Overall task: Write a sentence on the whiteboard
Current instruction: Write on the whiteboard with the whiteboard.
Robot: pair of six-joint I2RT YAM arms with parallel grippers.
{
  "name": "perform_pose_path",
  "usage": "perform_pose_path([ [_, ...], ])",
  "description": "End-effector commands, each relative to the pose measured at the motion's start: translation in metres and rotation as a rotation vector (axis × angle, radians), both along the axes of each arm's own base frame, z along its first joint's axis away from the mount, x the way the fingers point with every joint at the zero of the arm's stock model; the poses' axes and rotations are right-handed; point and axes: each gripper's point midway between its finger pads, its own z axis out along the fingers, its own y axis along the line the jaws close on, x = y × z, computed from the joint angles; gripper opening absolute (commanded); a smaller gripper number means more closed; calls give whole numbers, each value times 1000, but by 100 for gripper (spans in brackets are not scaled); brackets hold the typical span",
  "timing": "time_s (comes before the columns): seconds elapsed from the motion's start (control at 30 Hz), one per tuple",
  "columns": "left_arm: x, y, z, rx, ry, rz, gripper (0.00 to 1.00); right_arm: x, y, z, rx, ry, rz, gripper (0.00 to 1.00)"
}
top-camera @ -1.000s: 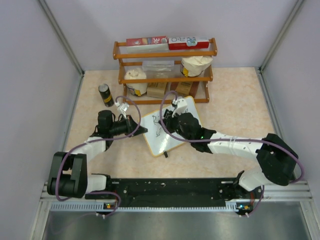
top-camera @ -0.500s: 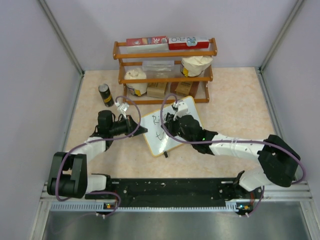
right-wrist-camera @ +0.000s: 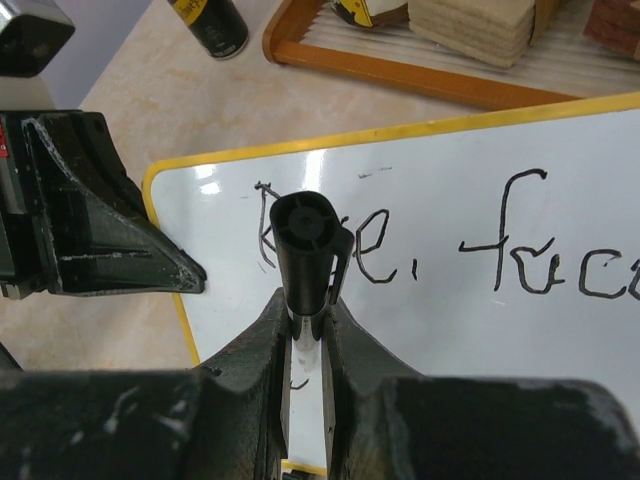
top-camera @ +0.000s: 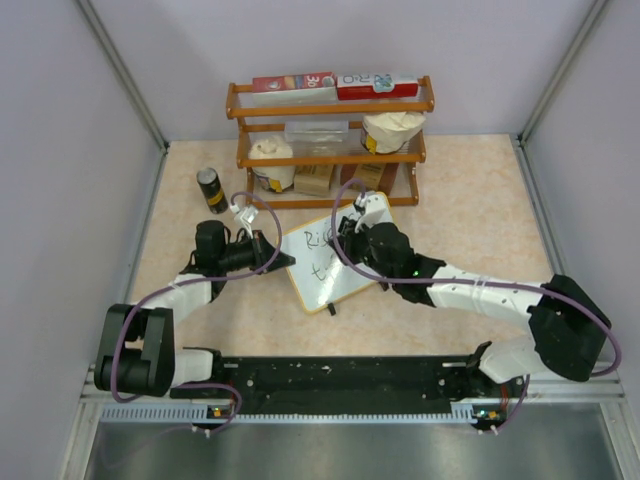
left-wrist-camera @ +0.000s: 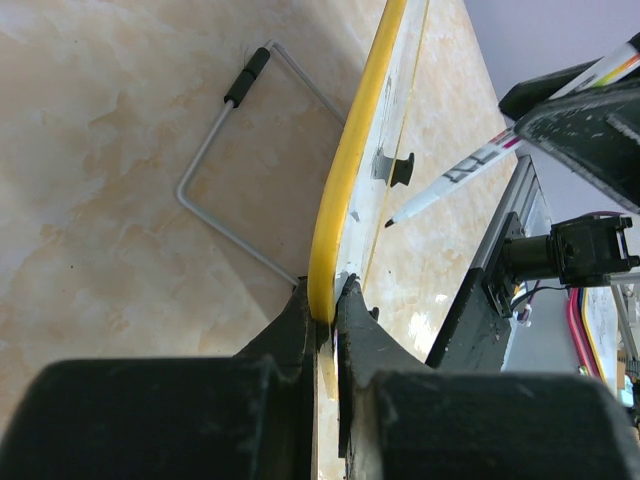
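The left claw [top-camera: 283,260] bites the left edge of the board [top-camera: 330,288], which lies tilted on the table just in front of a rack [top-camera: 330,150]. The right claw [top-camera: 350,232] hangs over the far half of the board. The sentence [top-camera: 318,243] has one line done and, I think, a second line only begun. In the left wrist view the left claw's jaws are shut tight on the yellow frame. A marker [left-wrist-camera: 455,178] points at the board's face, with its tip very near. Whether it touches I cannot tell. In the right wrist view the right claw is closed around the marker, just under its black cap, over the first word. "face" is written to the right. I judge the writing is in the middle. The next move needs the tip pressed lightly under the first line, while the left claw holds the board steady.
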Motion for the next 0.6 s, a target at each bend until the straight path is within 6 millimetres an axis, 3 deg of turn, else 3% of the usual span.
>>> perform_pose_path([
  [0.0, 15, 23, -33, 171, -47, 118, 0, 17, 4, 57, 98, -99, -7, 0],
  [0.3, 14, 23, -34, 171, -42, 116, 0, 30, 9, 52, 98, -84, -3, 0],
  [0.57, 15, 23, -34, 171, -42, 116, 0, 30, 11, 23, 58, -26, 10, 0],
])
